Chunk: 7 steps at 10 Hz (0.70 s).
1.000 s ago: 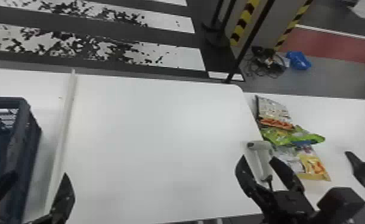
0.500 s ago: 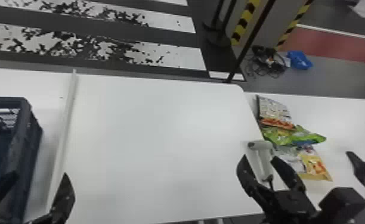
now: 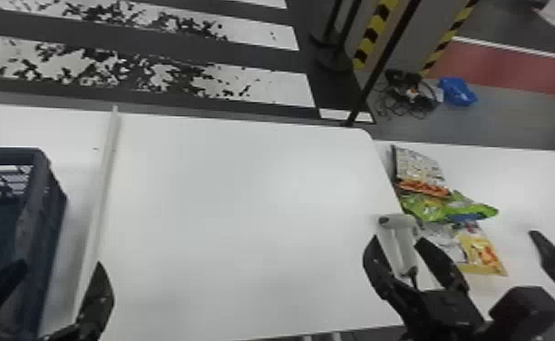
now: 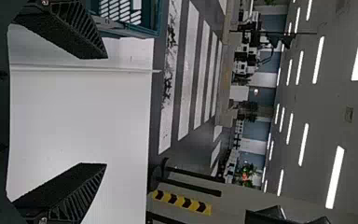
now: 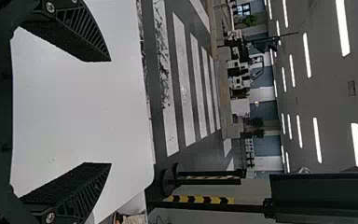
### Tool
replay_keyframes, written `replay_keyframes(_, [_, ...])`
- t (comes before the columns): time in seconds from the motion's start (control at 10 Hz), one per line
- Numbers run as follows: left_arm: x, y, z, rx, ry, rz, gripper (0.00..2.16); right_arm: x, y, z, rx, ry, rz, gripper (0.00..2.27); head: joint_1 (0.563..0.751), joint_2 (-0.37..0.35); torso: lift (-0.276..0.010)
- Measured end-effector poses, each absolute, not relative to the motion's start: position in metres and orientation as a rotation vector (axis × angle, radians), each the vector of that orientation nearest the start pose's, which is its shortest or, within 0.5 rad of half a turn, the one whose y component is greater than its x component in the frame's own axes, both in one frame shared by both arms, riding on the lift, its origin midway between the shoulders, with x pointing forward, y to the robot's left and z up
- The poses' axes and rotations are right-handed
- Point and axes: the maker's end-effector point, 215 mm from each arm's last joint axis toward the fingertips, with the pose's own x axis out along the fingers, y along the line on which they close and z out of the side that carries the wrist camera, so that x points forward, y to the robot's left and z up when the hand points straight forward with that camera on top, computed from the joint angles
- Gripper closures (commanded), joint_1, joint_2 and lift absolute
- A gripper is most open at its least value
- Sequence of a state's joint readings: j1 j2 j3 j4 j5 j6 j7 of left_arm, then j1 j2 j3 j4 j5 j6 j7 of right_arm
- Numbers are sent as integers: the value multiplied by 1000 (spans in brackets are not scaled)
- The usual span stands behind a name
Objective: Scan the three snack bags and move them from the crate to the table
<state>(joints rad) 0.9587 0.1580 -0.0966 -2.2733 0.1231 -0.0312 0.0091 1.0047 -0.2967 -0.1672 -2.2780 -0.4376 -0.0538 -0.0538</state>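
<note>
Both black two-fingered hands, left (image 3: 61, 264) and right (image 3: 397, 240), spread, nothing gripped. Bags on white table (image 3: 530, 181): silver-orange plastic (image 3: 419, 168) and shiny green (image 3: 426, 207) beyond right hand, yellow-and-white (image 3: 485, 256) just right of its fingers. White plastic scanner (image 3: 396, 222) shows between those fingers, head view.

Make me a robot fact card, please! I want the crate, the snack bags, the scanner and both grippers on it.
Crate: dark blue, on the robot's left
Snack bags: overlapping in a row, on a white surface at the robot's right
Bag colours: white with orange, green, yellow
Scanner: pale, near the middle white table's right edge, not gripped
Left gripper: open, holding nothing
Right gripper: open, holding nothing
</note>
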Motion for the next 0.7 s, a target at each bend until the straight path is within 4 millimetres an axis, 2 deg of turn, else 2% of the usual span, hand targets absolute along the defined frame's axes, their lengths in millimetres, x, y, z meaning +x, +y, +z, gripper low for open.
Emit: replay_keyframes(0.7, [301,182,-381,-98,243,-148,43,308,-311,-362,108,227,-3,87,695,-248,-62])
